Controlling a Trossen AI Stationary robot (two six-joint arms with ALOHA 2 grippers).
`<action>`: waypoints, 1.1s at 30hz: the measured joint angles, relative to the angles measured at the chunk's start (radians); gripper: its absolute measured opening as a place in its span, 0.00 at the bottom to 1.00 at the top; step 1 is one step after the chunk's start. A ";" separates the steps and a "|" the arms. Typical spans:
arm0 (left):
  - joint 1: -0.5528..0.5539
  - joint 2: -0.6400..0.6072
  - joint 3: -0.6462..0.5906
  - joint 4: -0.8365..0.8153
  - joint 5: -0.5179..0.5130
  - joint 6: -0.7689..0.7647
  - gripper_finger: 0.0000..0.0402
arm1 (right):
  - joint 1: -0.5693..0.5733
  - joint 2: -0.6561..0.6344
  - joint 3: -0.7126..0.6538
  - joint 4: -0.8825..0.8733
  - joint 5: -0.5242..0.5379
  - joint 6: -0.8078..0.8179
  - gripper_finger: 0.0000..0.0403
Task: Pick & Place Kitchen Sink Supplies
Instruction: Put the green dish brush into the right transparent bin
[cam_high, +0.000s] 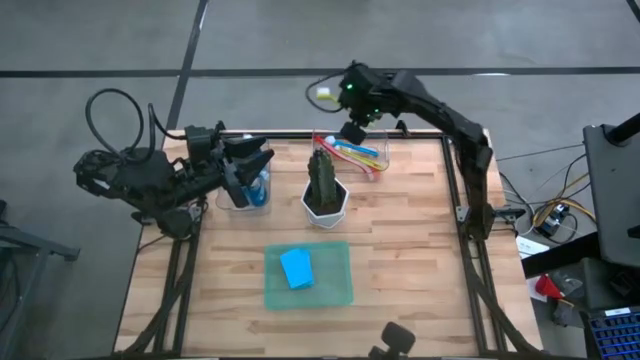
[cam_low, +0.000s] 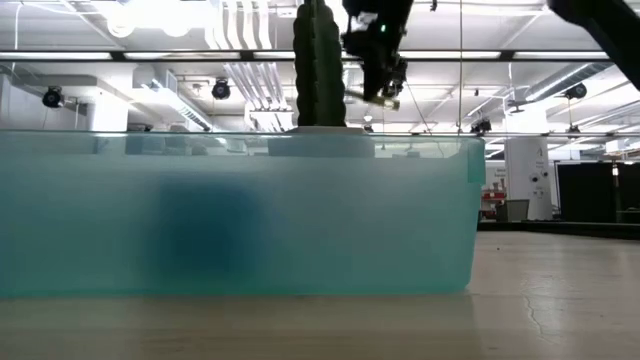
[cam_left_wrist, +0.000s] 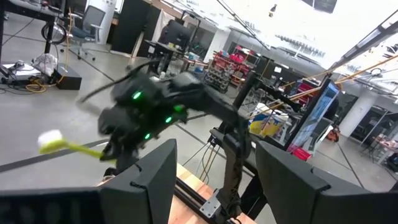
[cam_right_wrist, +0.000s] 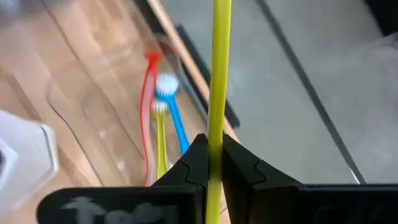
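Observation:
My right gripper (cam_high: 352, 130) hangs over the table's far edge, shut on a yellow brush (cam_right_wrist: 219, 68) whose white head (cam_high: 323, 95) points past that edge. Under it, red, blue and yellow brushes (cam_right_wrist: 163, 118) lie in a clear tray (cam_high: 352, 155). My left gripper (cam_high: 250, 160) stands open at the far left, above a blue soap bottle (cam_high: 258, 190), with nothing between its fingers (cam_left_wrist: 214, 155). A light-blue sponge (cam_high: 297, 268) lies in the green bin (cam_high: 335, 290). My right gripper (cam_right_wrist: 214, 146) pinches the yellow brush's thin handle (cam_right_wrist: 217, 127) between its two fingers, which lie across it. The brush is lifted clear of the tray, and its white head (cam_left_wrist: 50, 140) sticks out to one side. The low view shows it roughly level under the fingers (cam_low: 368, 97).
A cactus in a white pot (cam_high: 325, 190) stands mid-table between the two arms. The translucent green bin fills the low view's foreground (cam_low: 240, 215). Bare wood lies on the table's right half (cam_high: 410, 250) and near left (cam_high: 215, 280).

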 joint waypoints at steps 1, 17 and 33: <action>0.000 0.000 0.000 0.000 0.000 0.000 0.52 | -0.005 0.013 -0.014 -0.004 -0.001 -0.005 0.05; 0.000 0.000 0.000 0.000 0.018 -0.010 0.52 | -0.062 0.046 -0.457 0.133 -0.176 -0.037 0.05; 0.000 0.000 0.000 -0.012 0.019 -0.003 0.52 | -0.063 0.040 -0.606 0.208 -0.212 0.013 0.17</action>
